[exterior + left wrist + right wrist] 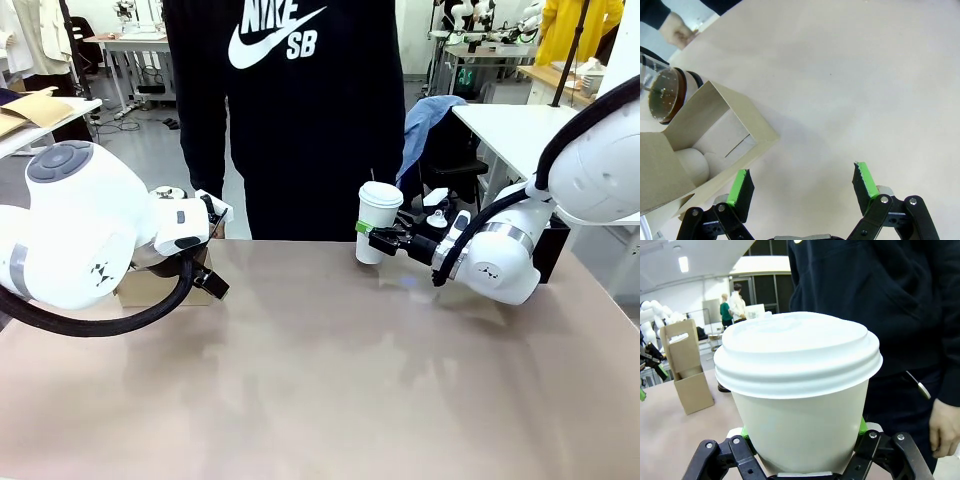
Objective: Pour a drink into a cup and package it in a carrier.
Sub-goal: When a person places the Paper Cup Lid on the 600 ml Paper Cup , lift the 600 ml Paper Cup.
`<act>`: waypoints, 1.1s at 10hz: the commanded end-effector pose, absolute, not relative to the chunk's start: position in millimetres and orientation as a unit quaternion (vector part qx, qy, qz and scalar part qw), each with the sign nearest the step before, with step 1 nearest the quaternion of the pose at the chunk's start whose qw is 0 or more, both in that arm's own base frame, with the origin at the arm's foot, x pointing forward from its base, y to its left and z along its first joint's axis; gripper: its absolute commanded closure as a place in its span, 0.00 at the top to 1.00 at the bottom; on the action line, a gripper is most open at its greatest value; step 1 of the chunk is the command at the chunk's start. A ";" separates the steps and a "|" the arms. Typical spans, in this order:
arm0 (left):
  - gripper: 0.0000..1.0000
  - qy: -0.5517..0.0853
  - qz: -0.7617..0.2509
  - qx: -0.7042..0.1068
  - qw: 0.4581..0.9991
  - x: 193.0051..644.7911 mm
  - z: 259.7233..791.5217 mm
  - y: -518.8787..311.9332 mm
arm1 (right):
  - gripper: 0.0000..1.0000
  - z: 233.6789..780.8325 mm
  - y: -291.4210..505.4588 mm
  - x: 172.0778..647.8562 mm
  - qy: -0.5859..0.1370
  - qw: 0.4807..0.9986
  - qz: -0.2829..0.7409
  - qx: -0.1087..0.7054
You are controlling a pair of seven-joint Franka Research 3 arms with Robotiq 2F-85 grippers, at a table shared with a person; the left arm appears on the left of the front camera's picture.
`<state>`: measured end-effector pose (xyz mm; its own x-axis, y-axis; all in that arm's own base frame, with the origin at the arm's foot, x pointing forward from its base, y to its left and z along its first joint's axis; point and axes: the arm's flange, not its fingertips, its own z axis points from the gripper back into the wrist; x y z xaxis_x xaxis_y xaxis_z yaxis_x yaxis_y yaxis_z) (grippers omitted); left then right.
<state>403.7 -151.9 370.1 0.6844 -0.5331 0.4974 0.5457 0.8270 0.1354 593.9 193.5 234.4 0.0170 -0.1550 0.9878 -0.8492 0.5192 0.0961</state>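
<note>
The carrier [150, 288] sits at the table's left side, partly hidden behind the left arm. The drink [660, 97] shows dark in its glass press pot just beside the carrier. A pale rounded shape [692, 165] fills 1 slot; I cannot tell what it is. The left gripper [802, 185] hangs over bare table [850, 75] next to the carrier's edge, its 2 fingers spread wide with nothing between them.

At the far edge, right of the middle and in front of the person, the right gripper [383, 238] pinches the white cup [378, 222] around the middle of its wall, both green pads pressed against it. The cup is upright and has its lid on, so pouring looks finished and packaging is the step in hand. The next move calls for carrying the cup leftward, level, across to the carrier. It must then go down into a free slot, clear of the tall handle panel and the waiting left arm.
</note>
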 end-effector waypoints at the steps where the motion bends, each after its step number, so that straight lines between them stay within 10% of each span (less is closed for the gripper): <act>1: 1.00 -0.267 -0.294 -0.013 0.918 403.5 370.2 -151.8 | 0.80 239.3 195.4 593.9 -0.640 0.590 0.296 0.394; 11: 1.00 -0.267 -0.294 -0.013 0.918 403.5 370.2 -151.8 | 0.80 484.7 170.1 441.8 -0.559 0.618 0.376 0.405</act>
